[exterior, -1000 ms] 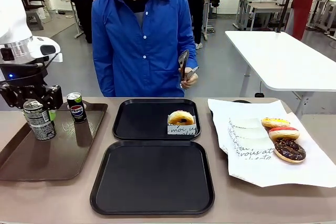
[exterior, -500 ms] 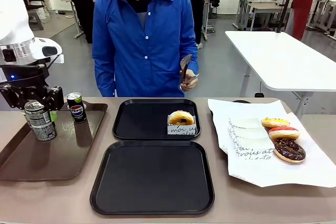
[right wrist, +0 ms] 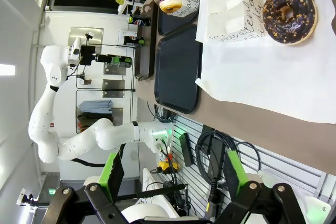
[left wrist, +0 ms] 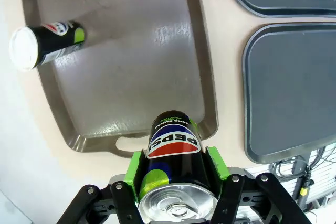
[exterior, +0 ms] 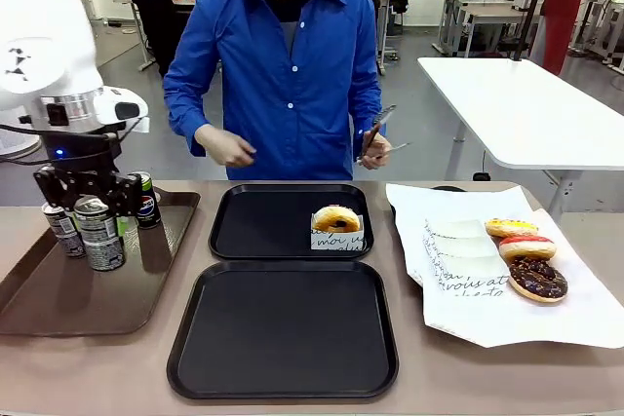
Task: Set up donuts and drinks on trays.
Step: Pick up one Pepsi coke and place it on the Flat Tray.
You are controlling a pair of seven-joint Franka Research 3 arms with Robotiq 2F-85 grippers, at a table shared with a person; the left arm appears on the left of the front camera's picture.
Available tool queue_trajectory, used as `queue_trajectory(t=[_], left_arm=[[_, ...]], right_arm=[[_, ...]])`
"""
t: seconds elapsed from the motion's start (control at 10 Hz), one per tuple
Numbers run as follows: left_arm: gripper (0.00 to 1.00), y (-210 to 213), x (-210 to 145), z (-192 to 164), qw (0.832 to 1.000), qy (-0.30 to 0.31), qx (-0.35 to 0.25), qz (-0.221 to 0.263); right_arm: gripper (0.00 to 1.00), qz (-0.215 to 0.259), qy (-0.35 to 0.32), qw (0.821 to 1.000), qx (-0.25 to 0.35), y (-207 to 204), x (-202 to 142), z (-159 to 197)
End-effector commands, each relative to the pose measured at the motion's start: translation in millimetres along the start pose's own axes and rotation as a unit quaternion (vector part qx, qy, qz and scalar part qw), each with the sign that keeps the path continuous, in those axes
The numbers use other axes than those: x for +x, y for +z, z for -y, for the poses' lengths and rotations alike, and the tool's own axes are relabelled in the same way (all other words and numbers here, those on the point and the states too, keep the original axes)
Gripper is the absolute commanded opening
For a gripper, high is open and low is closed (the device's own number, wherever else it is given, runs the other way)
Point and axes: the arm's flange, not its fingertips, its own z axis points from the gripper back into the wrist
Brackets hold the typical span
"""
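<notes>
My left gripper (exterior: 102,209) is shut on a dark drink can (exterior: 103,241), held upright just over the brown tray (exterior: 58,304). In the left wrist view the can (left wrist: 175,145) sits between the green pads (left wrist: 137,174). Two more cans (exterior: 60,229) (exterior: 146,200) stand on that tray. The far black tray (exterior: 263,231) holds one glazed donut in a paper sleeve (exterior: 336,220); the near black tray (exterior: 283,333) is bare. My right gripper (right wrist: 173,182) is open, held out past the near edge of the table, away from the donuts.
Yellow (exterior: 511,228), pink (exterior: 526,246) and chocolate (exterior: 537,279) donuts lie on white paper (exterior: 507,314) at the right. The person stands across the table with tongs (exterior: 376,132) in one hand and the other hand (exterior: 226,146) held out over the far edge.
My left arm has carried the can rightward over the brown tray, uncovering a can behind it. The person has brought one hand forward and shifted the tongs right.
</notes>
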Motion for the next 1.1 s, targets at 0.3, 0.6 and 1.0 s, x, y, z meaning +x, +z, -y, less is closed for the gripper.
queue_trajectory(t=[0.3,0.6,1.0], left_arm=[[0.59,-23,60,62,0.998,-0.046,-0.031,0.014],[0.59,-50,90,101,0.993,-0.101,-0.053,0.03],[0.59,-43,84,119,0.986,-0.132,-0.073,0.066]], right_arm=[[1.0,0.007,0.007,1.0,0.014,-1,2,-1],[1.0,0.007,0.007,1.0,0.014,-1,2,-1],[1.0,0.007,0.007,1.0,0.014,-1,2,-1]])
